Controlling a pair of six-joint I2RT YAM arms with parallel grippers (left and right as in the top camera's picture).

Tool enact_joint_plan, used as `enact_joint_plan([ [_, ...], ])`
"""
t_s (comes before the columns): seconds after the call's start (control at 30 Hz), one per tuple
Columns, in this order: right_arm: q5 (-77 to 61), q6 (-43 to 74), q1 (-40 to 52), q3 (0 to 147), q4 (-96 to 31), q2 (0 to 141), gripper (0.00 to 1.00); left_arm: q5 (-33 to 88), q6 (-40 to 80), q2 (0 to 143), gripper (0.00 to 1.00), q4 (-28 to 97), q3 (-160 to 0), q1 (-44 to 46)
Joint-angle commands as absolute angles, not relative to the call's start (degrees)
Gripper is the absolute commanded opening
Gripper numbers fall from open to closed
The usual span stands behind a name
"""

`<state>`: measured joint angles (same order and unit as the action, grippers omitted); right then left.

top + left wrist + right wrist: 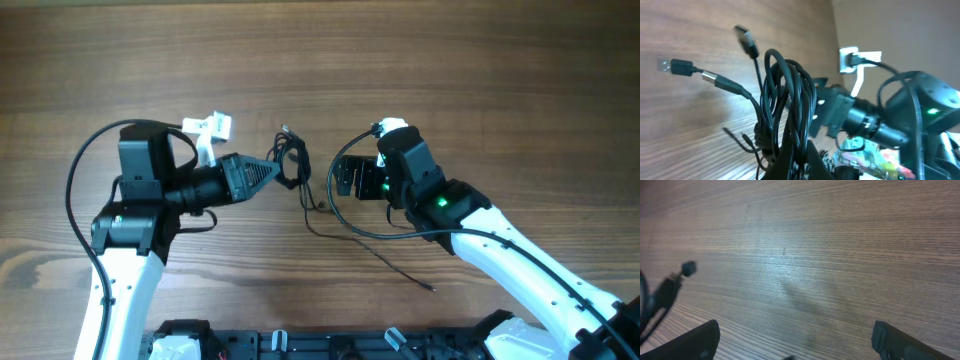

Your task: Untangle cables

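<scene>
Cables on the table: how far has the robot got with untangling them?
Done: little; one strand trails free across the table. In hand: left gripper shut on the looped bundle. Left: the bundle looks tangled; right gripper is open, holding nothing.

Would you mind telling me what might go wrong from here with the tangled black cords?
The shut left gripper clamps only a thin part of the looped bundle of thin black cords, so pulling may tighten the tangle. The open right gripper faces only wooden table, a black plug off to its side; closing now probably misses.
</scene>
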<state>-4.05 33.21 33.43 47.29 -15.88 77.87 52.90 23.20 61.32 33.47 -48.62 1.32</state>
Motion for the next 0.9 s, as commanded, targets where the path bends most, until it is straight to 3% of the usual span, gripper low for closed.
enact_joint_plan([
  [0.0, -3.49, 33.89, 33.52, 47.55, -15.92, 77.47, 1.0, 44.93, 21.71, 61.12, 0.04, 35.51, -49.63, 0.89],
  [0.2, -3.46, 33.89, 33.52, 47.55, -15.92, 77.47, 1.0, 37.54, 27.81, 61.82, 0.05, 34.96, -49.63, 0.89],
  [0.87, -3.46, 33.89, 33.52, 47.55, -15.92, 77.47, 1.0, 33.41, 27.42, 64.77, 0.04, 39.11, -49.6, 0.89],
])
